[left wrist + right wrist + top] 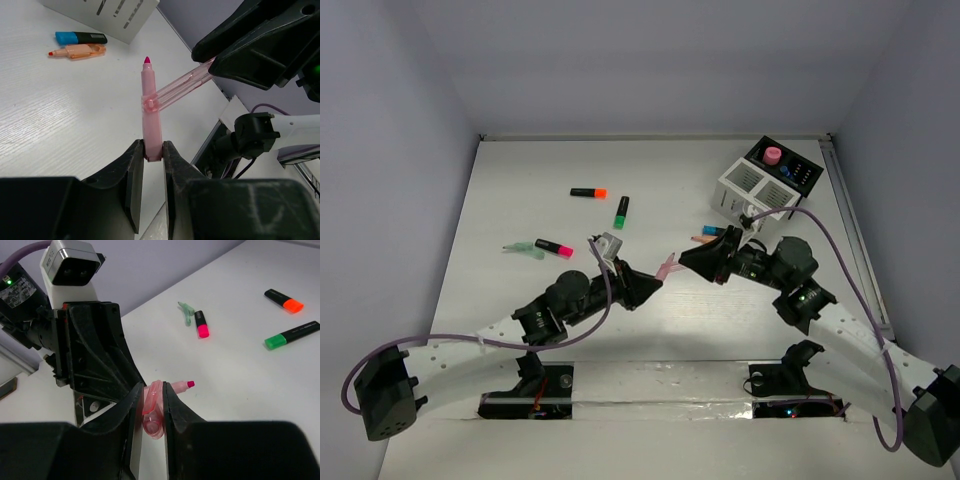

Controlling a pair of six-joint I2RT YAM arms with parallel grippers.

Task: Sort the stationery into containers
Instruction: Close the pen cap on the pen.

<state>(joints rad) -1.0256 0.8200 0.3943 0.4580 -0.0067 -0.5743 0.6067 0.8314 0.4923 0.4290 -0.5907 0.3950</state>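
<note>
Sorting looks barely begun — left claw (152, 147) and right claw (151, 392) both clamp the translucent pink T-shaped pen (667, 267) mid-frame, while the orange-capped black highlighter (588, 193) and others lie loose, outside the white-and-black compartmented box (740, 195) upper right.

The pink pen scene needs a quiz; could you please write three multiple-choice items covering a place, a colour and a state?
1. Pink-capped highlighter lies: A beside a pale green piece; B in a mug; C under a cloth.
2. Tip of the pink pen is: A blue; B magenta; C black.
3. Left fingers are: A wide open; B shut on the pink pen; C hidden.
1 A, they lie side by side; 2 B, the bare tip is magenta; 3 B, both press its barrel.
</note>
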